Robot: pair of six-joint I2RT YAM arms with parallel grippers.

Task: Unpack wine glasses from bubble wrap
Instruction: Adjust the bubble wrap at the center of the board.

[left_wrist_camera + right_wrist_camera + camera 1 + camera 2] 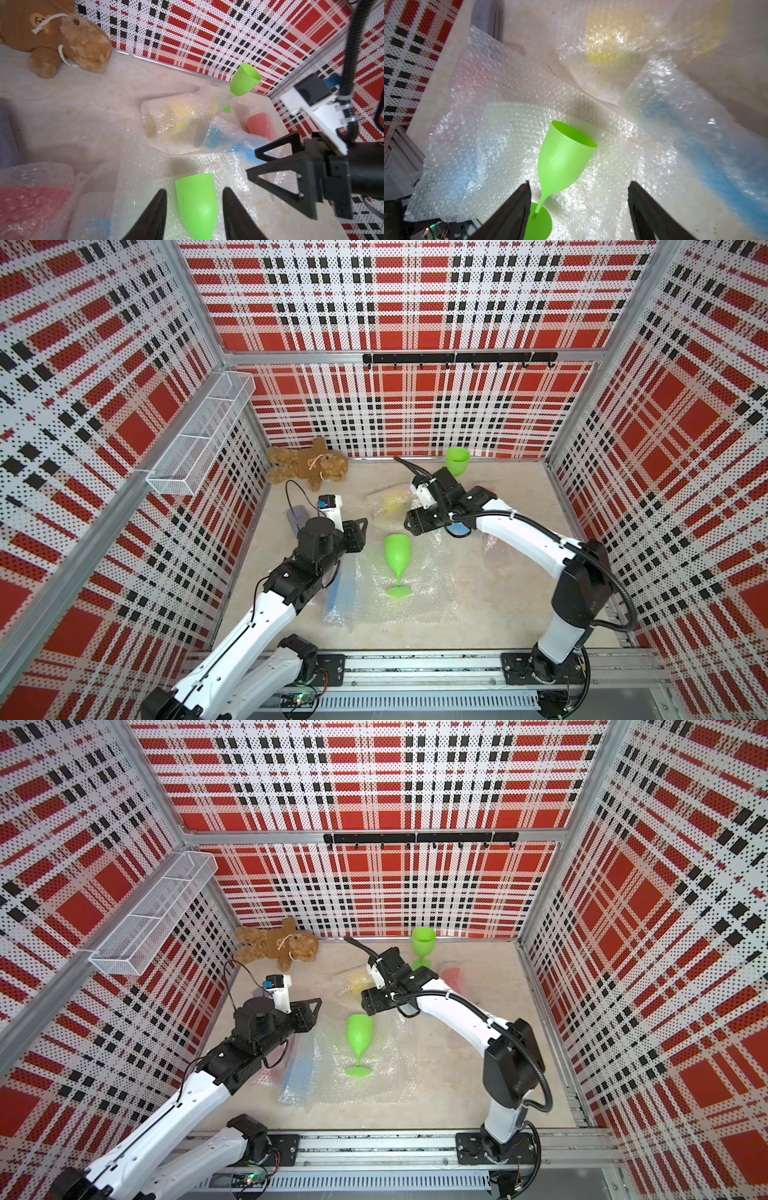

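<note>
A bare green wine glass (397, 558) (359, 1038) lies on its side on a flat sheet of bubble wrap (428, 593) at mid-table. My left gripper (360, 531) (194, 189) is open, and the bowl (197, 205) is beyond and below its fingers. My right gripper (409, 522) (580, 182) is wide open above the glass (564, 158), holding nothing. A second green glass (457, 460) stands bare by the back wall. Still wrapped are a yellow glass (390, 502) (180, 118), a blue one (228, 141), a red one (259, 124), another blue one (338, 593) and another red one (31, 203).
A brown plush toy (309, 466) lies in the back left corner, with a grey case (296, 516) by the left wall beside my left arm. A wire basket (199, 435) hangs on the left wall and a black hook rail (457, 358) on the back wall.
</note>
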